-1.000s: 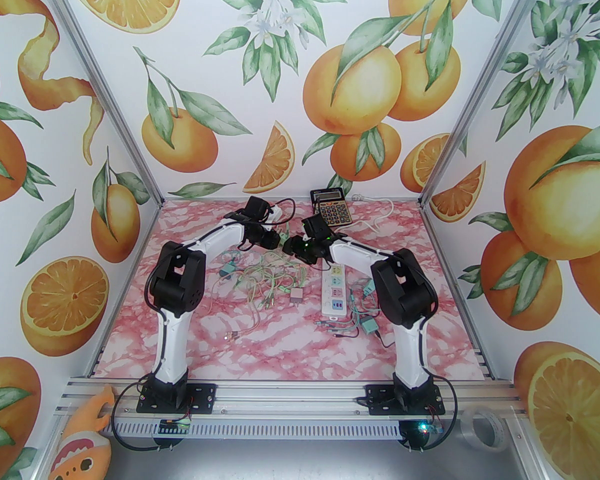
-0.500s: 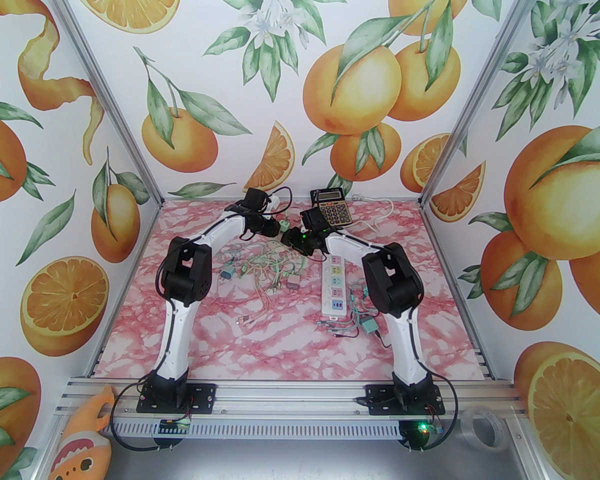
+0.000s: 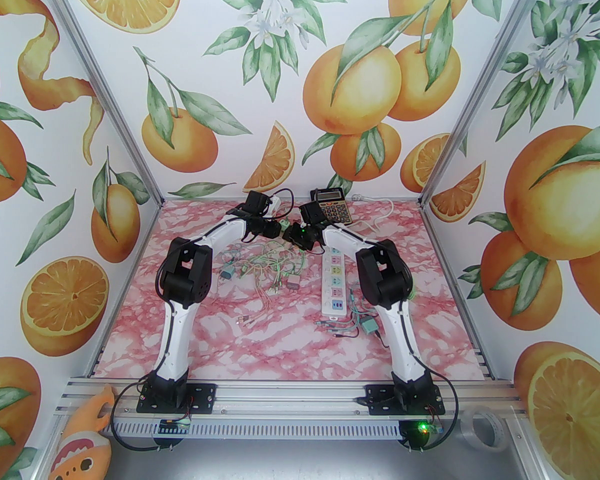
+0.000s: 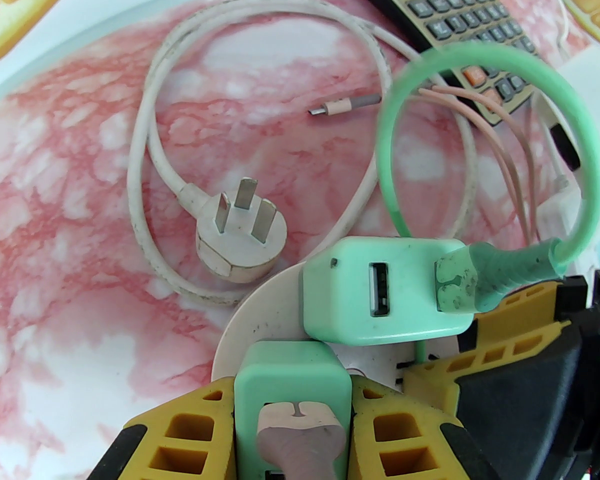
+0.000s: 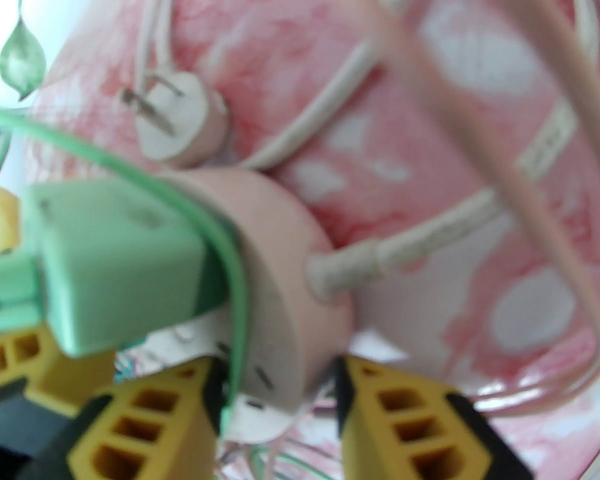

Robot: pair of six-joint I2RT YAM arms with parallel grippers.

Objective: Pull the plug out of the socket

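A round pink-white socket [image 4: 265,308] sits near the back of the table with two mint-green plugs in it. My left gripper [image 4: 292,398] is shut on the nearer plug [image 4: 292,368], which carries a pink cable. The other plug [image 4: 380,288] carries a looping green cable. In the right wrist view my right gripper [image 5: 277,388] has its yellow fingers pressed on both sides of the socket [image 5: 280,248] rim, beside the green-cabled plug [image 5: 110,268]. In the top view the left gripper [image 3: 279,226] and right gripper [image 3: 290,233] meet tip to tip.
A white three-pin plug [image 4: 240,238] and its cord lie behind the socket. A calculator [image 3: 332,208] stands at the back. A white power strip [image 3: 334,283], tangled thin cables [image 3: 270,273] and a green adapter [image 3: 369,325] lie mid-table.
Both arms have carried the socket toward the back wall. The right gripper's jaws have narrowed onto the socket rim. The loose cables were dragged back a little.
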